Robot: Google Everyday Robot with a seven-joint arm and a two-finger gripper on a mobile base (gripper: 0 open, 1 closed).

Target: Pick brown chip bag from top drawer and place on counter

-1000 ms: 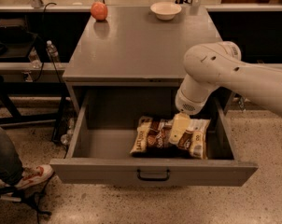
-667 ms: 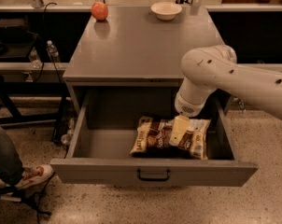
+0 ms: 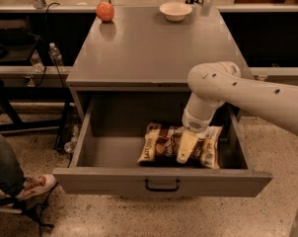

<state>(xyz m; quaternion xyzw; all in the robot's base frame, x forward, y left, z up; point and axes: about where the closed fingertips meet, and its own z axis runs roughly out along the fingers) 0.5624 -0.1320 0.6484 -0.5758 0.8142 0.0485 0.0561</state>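
Observation:
The top drawer is pulled open below the counter. The brown chip bag lies flat inside it, right of the middle, dark brown with cream ends and white lettering. My gripper reaches down from the white arm into the drawer. It rests on the right half of the bag and hides part of it.
A red-orange apple and a white bowl stand at the back of the counter. A person's leg and shoe are on the floor at the left. Dark shelving with a water bottle stands left of the cabinet.
The arm has shifted slightly left and lower, bringing my gripper further down onto the bag. The bag and the drawer have not moved.

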